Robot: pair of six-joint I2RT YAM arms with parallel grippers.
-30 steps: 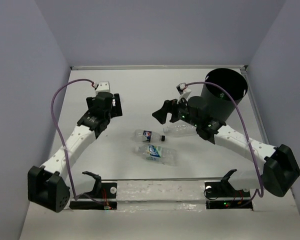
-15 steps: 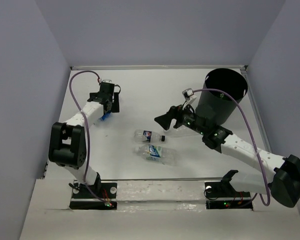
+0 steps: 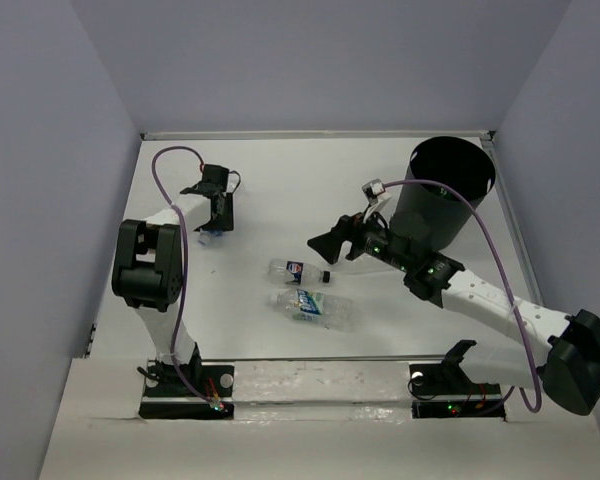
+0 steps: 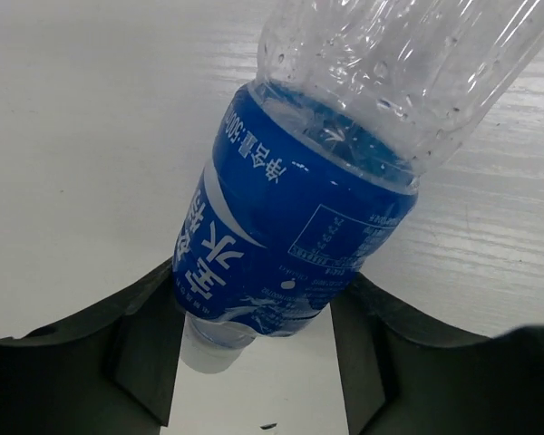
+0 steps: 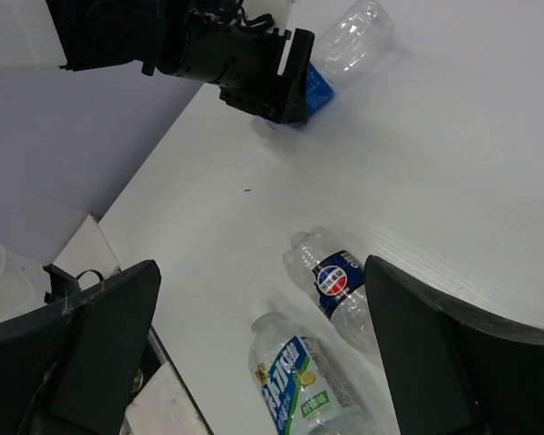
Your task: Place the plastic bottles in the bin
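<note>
left end effector [image 4: 258,283] clamps blue-label bottle [image 4: 299,217] — right end effector [image 5: 263,267] spread wide

You see: clear bottle [image 4: 290,227], blue label, white lettering | second bottle [image 5: 335,283], navy-red-white label | third bottle [image 5: 295,390], blue-green label | bin [image 3: 448,205] black | table [image 3: 280,190] white

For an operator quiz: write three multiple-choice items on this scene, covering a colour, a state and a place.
1. What colour is the bin? A black B white C orange
2. How is the right claw? A shut on a bottle B open and empty C shut on nothing
3. Where is the blue-labelled bottle? A in the bin B in the right claw C between the fingers of the left claw
Answers: 1 A, its wall is black; 2 B, its fingers stand wide apart, nothing between; 3 C, fingers flank its label.
</note>
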